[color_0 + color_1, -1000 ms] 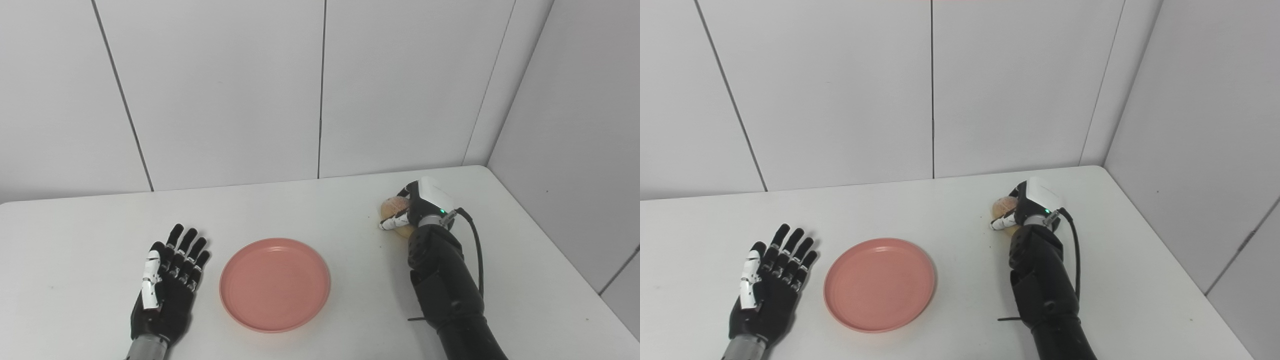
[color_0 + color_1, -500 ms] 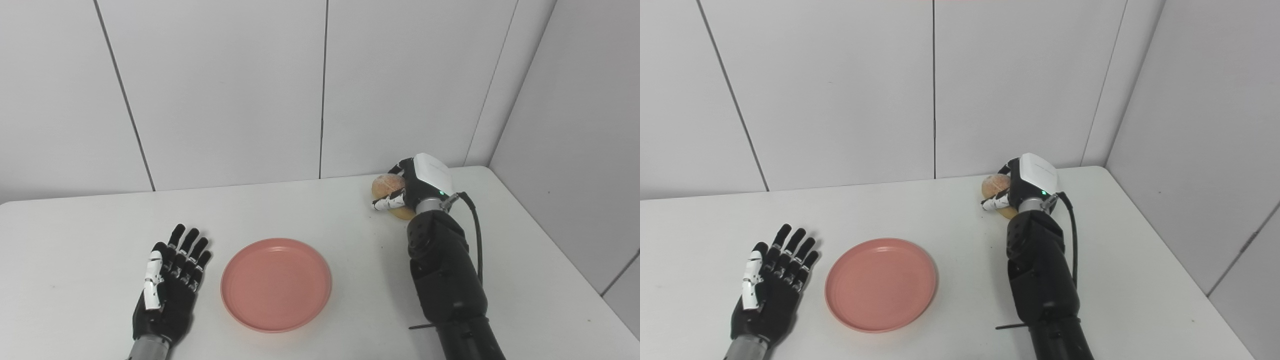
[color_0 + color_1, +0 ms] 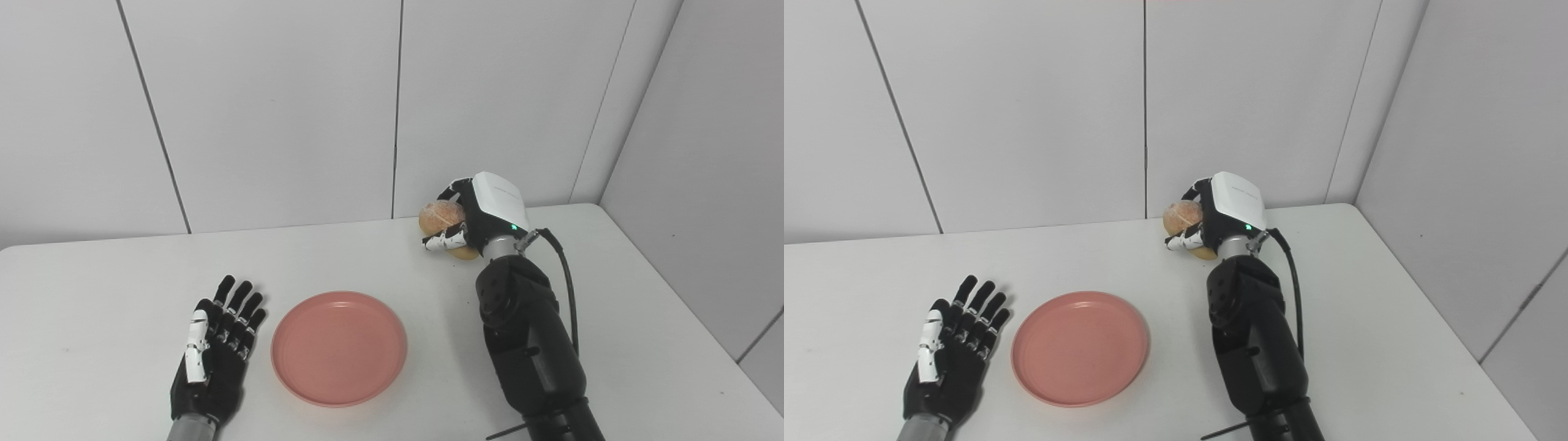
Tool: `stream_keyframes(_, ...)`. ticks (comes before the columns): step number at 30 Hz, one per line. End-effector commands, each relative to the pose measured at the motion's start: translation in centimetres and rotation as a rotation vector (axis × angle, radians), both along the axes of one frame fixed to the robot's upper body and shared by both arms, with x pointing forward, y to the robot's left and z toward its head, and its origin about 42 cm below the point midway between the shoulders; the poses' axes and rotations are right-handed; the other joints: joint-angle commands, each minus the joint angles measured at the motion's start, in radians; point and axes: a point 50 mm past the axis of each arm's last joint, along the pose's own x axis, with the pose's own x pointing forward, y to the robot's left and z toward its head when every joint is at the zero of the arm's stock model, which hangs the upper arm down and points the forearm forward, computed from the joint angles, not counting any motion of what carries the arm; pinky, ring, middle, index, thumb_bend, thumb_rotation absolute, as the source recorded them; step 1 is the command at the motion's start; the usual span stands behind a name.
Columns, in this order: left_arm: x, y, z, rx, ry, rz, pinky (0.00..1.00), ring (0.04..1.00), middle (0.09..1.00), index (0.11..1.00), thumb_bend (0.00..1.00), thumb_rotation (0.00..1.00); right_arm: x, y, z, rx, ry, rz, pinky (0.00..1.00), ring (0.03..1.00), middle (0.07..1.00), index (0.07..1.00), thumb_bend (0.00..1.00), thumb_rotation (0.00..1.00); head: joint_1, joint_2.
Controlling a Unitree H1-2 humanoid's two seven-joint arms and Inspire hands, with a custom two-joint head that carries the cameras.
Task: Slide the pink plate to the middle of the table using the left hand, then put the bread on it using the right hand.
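The pink plate (image 3: 339, 347) lies flat near the table's front, about mid-width. My left hand (image 3: 217, 355) rests palm up on the table just left of the plate, fingers spread and apart from its rim, holding nothing. My right hand (image 3: 484, 211) is raised above the table behind and to the right of the plate, shut on a round golden-brown bread roll (image 3: 442, 219). The fingers wrap the roll from the right and hide its right side. The same roll (image 3: 1183, 217) shows in the right eye view.
The white table (image 3: 92, 288) ends against grey wall panels at the back and on the right. A black cable (image 3: 566, 288) runs along my right forearm.
My right hand has lifted the bread roll off the table and carried it up and to the left, toward the plate. My left hand has shifted slightly right. The plate has not moved.
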Motion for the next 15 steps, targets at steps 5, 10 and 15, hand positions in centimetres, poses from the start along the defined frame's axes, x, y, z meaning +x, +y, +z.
stream_keyframes(5,-1.6,-1.3,-2.9,0.030,0.135,0.015,0.97,0.939,0.940,0.936,0.37,1.00,-1.1,2.8,1.7,-0.039,-0.090,0.093,0.26,0.349,0.409,0.529,0.52,0.00,0.059,0.002)
stream_keyframes(10,-1.8,-2.3,-2.8,0.042,0.136,0.017,0.95,0.926,0.929,0.919,0.38,1.00,-1.6,4.5,1.1,-0.028,-0.096,0.166,0.26,0.340,0.417,0.530,0.52,0.00,0.124,0.004)
stream_keyframes(15,-1.9,-3.2,-2.8,0.049,0.131,0.014,0.95,0.930,0.936,0.925,0.39,1.00,-2.0,6.3,0.6,-0.029,-0.078,0.227,0.25,0.334,0.414,0.533,0.52,0.00,0.172,0.006)
